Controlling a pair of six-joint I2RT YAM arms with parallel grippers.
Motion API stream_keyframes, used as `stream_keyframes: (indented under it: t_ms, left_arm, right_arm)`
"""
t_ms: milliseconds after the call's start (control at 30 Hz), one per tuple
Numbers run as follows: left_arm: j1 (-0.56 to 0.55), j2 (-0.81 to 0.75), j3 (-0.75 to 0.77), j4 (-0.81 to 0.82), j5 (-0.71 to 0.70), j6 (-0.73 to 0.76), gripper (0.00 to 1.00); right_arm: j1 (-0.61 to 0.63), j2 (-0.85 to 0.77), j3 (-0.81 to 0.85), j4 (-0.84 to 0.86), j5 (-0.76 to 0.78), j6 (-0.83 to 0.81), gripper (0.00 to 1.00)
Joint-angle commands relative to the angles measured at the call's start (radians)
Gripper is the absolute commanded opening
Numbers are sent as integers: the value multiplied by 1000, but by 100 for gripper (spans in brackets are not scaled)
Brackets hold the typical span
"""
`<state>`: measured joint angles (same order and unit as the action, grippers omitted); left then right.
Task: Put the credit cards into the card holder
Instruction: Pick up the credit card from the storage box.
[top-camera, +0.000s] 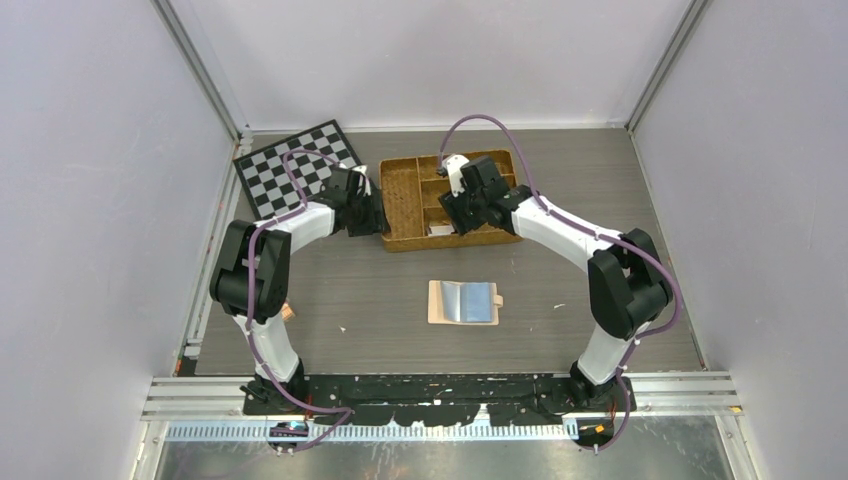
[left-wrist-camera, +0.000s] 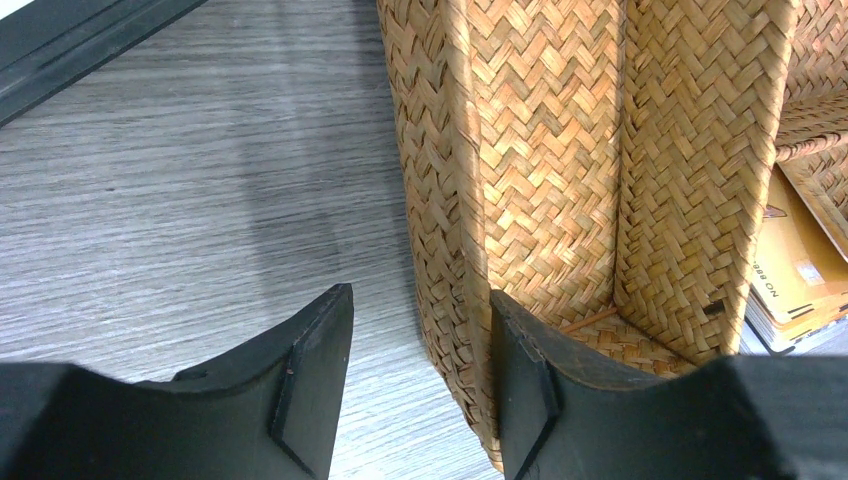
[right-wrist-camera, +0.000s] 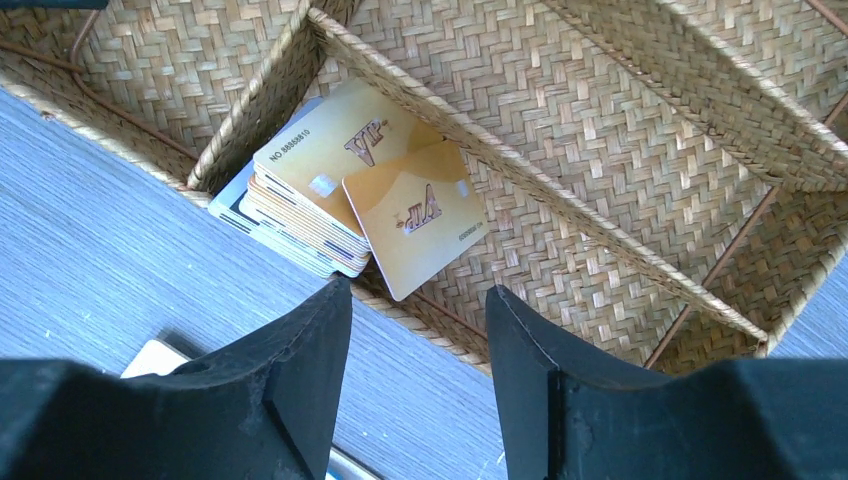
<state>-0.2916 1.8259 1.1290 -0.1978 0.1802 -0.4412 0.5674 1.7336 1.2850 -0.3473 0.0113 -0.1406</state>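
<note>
The card holder (top-camera: 437, 303) lies open on the table in front of the arms, with a blue-teal card (top-camera: 472, 303) in its sleeve; its beige corner (right-wrist-camera: 150, 358) shows in the right wrist view. A stack of orange-tan credit cards (right-wrist-camera: 310, 190) sits in a compartment of the wicker tray (right-wrist-camera: 600, 130), and one loose card (right-wrist-camera: 415, 215) leans off the stack. My right gripper (right-wrist-camera: 418, 288) hovers open over the tray's near wall, holding nothing. My left gripper (left-wrist-camera: 420, 295) is open and straddles the tray's end wall (left-wrist-camera: 450, 200), one finger inside and one outside. The cards (left-wrist-camera: 790, 270) show at the right edge.
The wicker tray (top-camera: 400, 240) stands at the back middle of the table, with my left gripper (top-camera: 378, 215) at its left end and my right gripper (top-camera: 462, 210) over it. A chessboard (top-camera: 297, 168) lies at the back left. A small red-brown packet (top-camera: 288, 312) is beside the left arm.
</note>
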Motion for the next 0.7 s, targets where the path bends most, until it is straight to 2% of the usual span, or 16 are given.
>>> stream_keyframes:
  t_ms: [0,233,567,667]
  left_arm:
    - [6,-14,2,24,11,-4,52]
    - [6,-14,0,20,9,-4,52]
    - [6,-10,5,19,10,-3,52]
    - [6,-8,5,19,10,-2,52]
  right_arm:
    - [5,-30,-8,8,-14,-44,54]
    - [5,7,6,-3,-38,-62,47]
    - [9,49,37,-25,-54,-74,45]
    - [10,61,48,-23,-47,-74,42]
